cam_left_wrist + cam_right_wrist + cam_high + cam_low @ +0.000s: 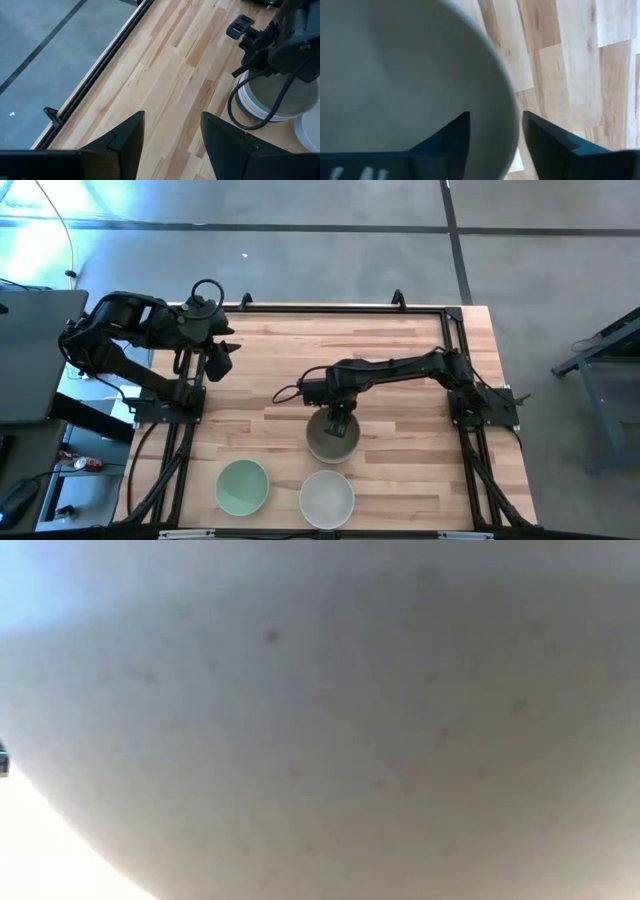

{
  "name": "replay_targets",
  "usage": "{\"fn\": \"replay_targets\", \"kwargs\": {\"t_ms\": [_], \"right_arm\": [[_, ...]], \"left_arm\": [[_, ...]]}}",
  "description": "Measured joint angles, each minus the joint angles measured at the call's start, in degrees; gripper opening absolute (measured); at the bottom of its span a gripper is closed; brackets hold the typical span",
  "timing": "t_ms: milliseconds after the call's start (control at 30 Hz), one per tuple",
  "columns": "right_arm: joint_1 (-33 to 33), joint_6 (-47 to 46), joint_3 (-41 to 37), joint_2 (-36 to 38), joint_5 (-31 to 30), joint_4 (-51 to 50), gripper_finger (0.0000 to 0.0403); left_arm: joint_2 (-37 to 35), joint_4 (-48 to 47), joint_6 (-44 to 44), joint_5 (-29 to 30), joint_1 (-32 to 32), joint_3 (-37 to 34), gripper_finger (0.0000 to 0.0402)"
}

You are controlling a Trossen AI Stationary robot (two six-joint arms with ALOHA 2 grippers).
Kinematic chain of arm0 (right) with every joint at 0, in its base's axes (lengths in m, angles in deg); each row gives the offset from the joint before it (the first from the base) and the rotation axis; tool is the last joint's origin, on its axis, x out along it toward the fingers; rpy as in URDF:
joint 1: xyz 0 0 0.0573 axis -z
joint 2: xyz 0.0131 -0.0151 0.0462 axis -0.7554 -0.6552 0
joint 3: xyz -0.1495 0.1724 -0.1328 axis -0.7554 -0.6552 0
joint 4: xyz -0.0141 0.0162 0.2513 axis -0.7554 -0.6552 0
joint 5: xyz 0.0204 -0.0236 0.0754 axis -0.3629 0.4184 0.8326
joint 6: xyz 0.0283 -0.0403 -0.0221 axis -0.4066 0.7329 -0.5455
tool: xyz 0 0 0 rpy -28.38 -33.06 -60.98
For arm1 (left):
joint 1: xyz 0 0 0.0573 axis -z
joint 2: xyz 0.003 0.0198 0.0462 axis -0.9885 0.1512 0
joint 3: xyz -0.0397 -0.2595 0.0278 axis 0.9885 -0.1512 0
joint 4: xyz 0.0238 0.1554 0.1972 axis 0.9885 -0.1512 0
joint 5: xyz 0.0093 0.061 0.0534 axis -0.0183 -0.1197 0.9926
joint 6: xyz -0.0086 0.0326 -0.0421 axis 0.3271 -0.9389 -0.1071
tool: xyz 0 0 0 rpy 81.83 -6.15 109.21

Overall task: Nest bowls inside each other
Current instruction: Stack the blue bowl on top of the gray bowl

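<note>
From above, the right tool (338, 423) hangs over the rim of a smooth olive grey-green bowl (332, 442) near the middle of the pale wooden desk (270, 380). Only the right wrist view shows its fingers parted astride the rim, one inside the bowl (395, 75) and one outside, gripping nothing. The left wrist view reveals white rims stacked beneath that bowl (272, 97). A pale mint green bowl (243, 486) and a white bowl (327, 498) sit side by side at the desk's near edge. The left tool (218, 358) waits open and empty at the far left corner. The low view is filled by a blurred pale surface.
</note>
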Motion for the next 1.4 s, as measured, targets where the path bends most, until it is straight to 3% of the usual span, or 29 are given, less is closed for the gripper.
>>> {"fn": "replay_targets", "kwargs": {"t_ms": [300, 533, 767, 1033, 1400], "right_arm": [[0.71, -1.01, 0.0, 3.75, -1.74, -1.21, 0.0198], [0.96, -1.35, 0.04, 11.02, -2.1, 0.47, 0.0197], [-0.31, -0.35, 0.07, 20.86, -4.26, 4.81, 0.0197], [-2.09, 0.26, 0.07, 29.44, -8.24, 9.28, 0.0197], [-6.08, 4.25, 0.07, 35.05, -9.68, 15.24, 0.0197]], "left_arm": [[0.0, -0.14, 1.25, -1.25, 0.0, 0.0, 0.0184], [-0.07, -0.34, 1.97, -16.12, 1.56, -6.37, 0.0184], [0.33, 0.15, 5.53, -24.35, 9.51, -18.73, 0.0184], [0.37, 9.42, 10.96, -25.15, 17.18, -28.24, 0.0184], [3.39, 18.15, 13.07, -21.84, 24.99, -33.87, 0.0184]]}}
